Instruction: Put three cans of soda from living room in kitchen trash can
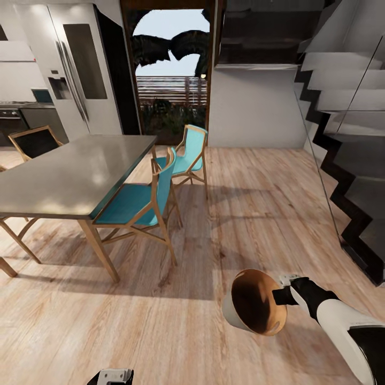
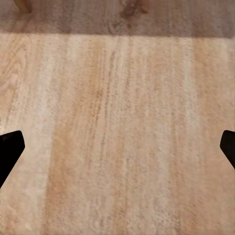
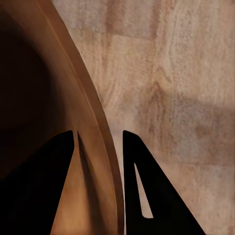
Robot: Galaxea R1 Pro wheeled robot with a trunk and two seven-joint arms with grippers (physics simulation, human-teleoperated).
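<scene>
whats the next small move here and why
Probably keep carrying, with the grip unchanged. The right gripper pinches the rim of the tash can, one finger inside the wall and one outside, and the bin hangs tipped sideways above the wood floor. No soda cans are in sight, only the dining table and chairs, so there's nothing to load yet.

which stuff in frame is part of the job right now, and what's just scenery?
Job:
- trash can, tilted, held off the floor by its rim
- right pincer, closed on that rim
- left pincer, open over bare floor

Scenery:
- dining table
- teal chairs
- fridge
- staircase
- wood floor
</scene>
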